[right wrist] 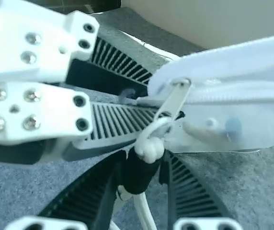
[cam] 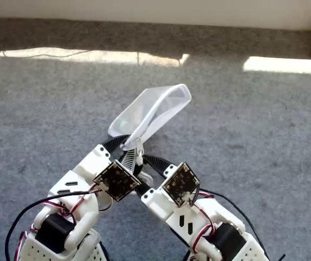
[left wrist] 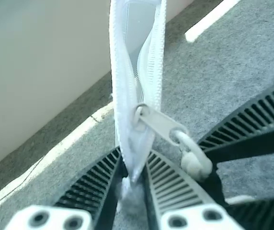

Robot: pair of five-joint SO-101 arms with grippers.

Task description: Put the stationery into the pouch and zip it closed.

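Translucent white pouch [cam: 147,111], soft and flat-sided, edged along its top by a white zipper [left wrist: 120,72]. Sits in the middle of the scene, just beyond both arms, slanting from a narrow near end at the grippers out to a wide far end toward the right. Gapes open at that far end, the two rows of zipper teeth parted beyond the slider [left wrist: 141,114]. Slider parked close to the near end, with a flat pale pull tab [left wrist: 162,125] hanging off it and a white cord loop [left wrist: 194,160] knotted through the tab. Through the cloudy side wall, faint shapes of stationery [right wrist: 209,125] inside: a slim pale stick and a bluish blob, too blurred to name. Near end held up off the floor. Contact between far end and floor not clear.

Left gripper [left wrist: 134,165] clamped tight on the pouch's near end, black ribbed fingers [left wrist: 91,189] pinching the fabric just nearer than the slider. Right gripper [right wrist: 144,165] just beside it on the right, closed on the black band just below the knot of the cord loop, squeezed from both sides. Tips of the two grippers close together.

Grey carpet [cam: 253,141] underneath everything. Bright sunlit strips [cam: 280,65] across the far part, then a pale wall [cam: 144,8] behind.
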